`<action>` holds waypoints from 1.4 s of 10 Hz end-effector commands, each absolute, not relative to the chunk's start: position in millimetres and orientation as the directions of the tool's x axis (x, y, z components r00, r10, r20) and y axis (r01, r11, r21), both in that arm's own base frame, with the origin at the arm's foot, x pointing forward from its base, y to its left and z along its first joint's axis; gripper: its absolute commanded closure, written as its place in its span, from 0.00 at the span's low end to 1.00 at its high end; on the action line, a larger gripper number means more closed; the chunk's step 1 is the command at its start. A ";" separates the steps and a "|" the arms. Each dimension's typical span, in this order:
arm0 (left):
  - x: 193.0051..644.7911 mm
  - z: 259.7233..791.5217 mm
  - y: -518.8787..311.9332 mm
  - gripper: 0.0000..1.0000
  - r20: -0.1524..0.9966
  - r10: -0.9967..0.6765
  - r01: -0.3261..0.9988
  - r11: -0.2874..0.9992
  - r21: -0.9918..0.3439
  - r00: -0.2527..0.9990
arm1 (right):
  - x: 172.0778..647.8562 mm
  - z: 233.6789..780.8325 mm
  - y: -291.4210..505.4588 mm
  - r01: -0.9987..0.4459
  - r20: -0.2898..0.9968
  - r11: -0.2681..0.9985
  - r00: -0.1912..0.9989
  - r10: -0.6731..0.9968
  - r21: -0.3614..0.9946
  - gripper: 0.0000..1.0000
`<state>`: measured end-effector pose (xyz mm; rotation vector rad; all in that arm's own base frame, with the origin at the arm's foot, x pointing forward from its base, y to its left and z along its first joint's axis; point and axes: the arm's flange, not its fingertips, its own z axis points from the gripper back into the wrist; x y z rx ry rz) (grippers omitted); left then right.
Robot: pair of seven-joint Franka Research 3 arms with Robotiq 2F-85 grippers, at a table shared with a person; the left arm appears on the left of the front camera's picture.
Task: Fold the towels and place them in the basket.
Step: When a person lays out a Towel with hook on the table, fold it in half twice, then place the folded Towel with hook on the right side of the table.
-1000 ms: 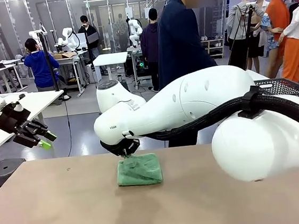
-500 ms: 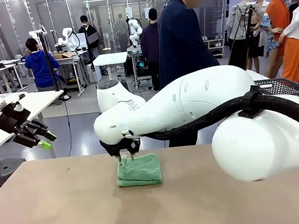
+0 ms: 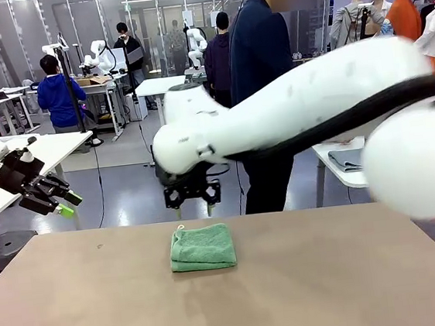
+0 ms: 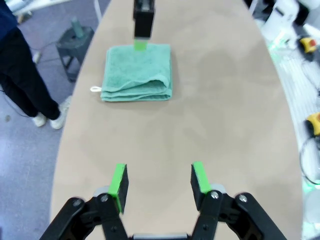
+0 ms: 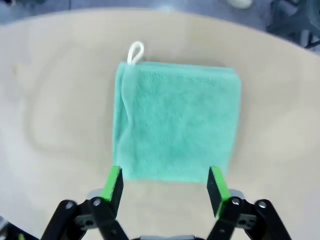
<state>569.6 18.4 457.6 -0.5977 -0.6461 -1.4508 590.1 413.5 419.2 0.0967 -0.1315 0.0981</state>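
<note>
Folded towel (image 3: pixel 202 248) mid-frame on table (image 3: pixel 330 276). Right gripper (image 3: pixel 194 211) poised just above its far edge, spread wide, empty (probably clearing for a regrasp). Left gripper (image 3: pixel 69 204) parked far left, likewise agape.

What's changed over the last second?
The right end effector rose off the towel's far corner and now hangs above it, open, holding nothing. The folded towel stayed put on the table; the left end effector kept its place, open.

Tan table (image 3: pixel 332 291) across lower frame; person in dark coat (image 3: pixel 258 65) upper centre; grey cloth (image 3: pixel 347 159) on white side table (image 3: pixel 344 180), right middle; dark stool (image 3: pixel 1 249) lower left.
</note>
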 end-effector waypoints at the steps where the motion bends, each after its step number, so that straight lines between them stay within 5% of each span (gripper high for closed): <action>1: 568.8 459.6 18.0 0.36 0.712 -0.702 0.999 0.042 0.022 0.013 | 559.9 424.2 355.2 -0.162 0.063 0.977 0.986 0.154 0.136 0.15; 14: 568.8 459.6 18.0 0.36 0.712 -0.702 0.999 0.042 0.022 0.013 | 561.1 427.1 321.5 -0.086 0.056 0.985 0.995 0.079 0.150 0.15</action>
